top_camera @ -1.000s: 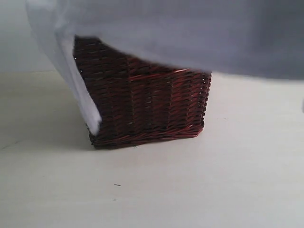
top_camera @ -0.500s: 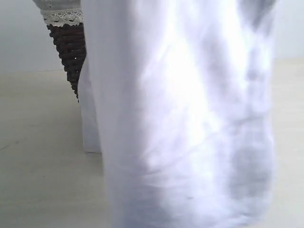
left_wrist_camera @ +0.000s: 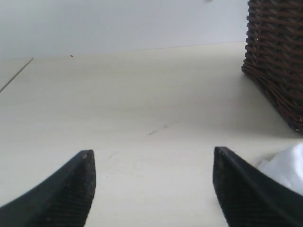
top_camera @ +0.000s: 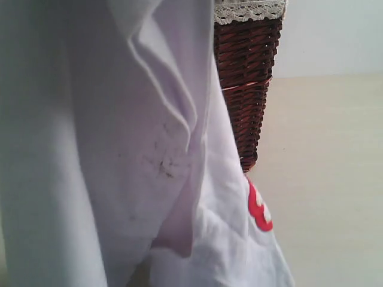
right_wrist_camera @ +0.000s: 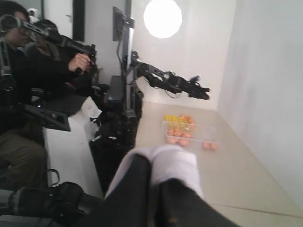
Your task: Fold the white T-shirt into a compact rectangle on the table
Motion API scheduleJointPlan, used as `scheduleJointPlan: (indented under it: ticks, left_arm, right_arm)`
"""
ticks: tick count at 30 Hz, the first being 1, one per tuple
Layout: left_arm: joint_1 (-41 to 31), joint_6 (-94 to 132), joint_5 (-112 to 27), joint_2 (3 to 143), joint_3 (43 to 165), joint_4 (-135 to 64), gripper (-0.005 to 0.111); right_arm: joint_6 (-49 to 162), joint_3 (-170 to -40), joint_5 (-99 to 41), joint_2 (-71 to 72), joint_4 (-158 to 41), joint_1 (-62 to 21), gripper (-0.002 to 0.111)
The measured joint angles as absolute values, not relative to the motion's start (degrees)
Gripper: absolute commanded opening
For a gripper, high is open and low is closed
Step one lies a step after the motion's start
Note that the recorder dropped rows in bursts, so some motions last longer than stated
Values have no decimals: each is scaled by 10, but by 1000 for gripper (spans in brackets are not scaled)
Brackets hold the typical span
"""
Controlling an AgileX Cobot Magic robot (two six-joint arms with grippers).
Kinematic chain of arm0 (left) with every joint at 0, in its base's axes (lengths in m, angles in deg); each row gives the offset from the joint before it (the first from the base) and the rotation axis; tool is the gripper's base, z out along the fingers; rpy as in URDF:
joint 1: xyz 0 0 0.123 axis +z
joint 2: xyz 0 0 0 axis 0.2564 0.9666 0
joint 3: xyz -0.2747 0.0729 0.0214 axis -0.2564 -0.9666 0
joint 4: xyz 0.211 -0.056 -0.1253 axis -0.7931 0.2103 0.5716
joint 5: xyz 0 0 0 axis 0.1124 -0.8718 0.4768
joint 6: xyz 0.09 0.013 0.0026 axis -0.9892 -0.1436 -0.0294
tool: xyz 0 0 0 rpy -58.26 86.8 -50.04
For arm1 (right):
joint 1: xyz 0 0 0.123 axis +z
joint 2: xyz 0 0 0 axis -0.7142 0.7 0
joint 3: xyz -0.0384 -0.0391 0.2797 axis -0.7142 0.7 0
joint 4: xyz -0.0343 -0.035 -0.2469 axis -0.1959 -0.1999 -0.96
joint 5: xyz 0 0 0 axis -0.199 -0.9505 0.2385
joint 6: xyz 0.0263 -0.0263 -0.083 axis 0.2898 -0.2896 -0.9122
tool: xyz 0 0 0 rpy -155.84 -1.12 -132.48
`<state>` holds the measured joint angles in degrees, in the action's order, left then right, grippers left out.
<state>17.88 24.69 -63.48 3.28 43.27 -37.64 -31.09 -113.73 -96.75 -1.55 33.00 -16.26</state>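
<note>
I am pinching the white T-shirt tight in my right gripper, its cloth hanging below those 2 fingers. My left gripper is gaping empty over the table. The swinging fabric risks snagging the wicker basket alongside.

Dark wicker basket with white lace trim — clear tray of orange pieces

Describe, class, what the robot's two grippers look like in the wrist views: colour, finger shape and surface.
The left gripper has two matte black fingers, wedge-shaped and tapering to blunt tips, with plain, smooth surfaces. The right gripper is black too, with smooth, rounded fingers. No cables or markings show.
</note>
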Motion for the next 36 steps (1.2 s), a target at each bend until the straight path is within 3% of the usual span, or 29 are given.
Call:
scheduleJointPlan:
  ticks: [8,17,28,36]
  left_arm:
    - [179,247,-635,33,433,-376,68]
    - [179,247,-635,33,433,-376,68]
    - [179,247,-635,33,433,-376,68]
    - [179,247,-635,33,433,-376,68]
  right_arm:
    - [-301,-1137,-970,-16,173,-156,0]
    - [-128,-1135,-775,-45,-180,-169,0]
    - [-95,-1135,-823,-92,-435,-392,0]
    - [-59,-1135,-842,-85,-450,-528,0]
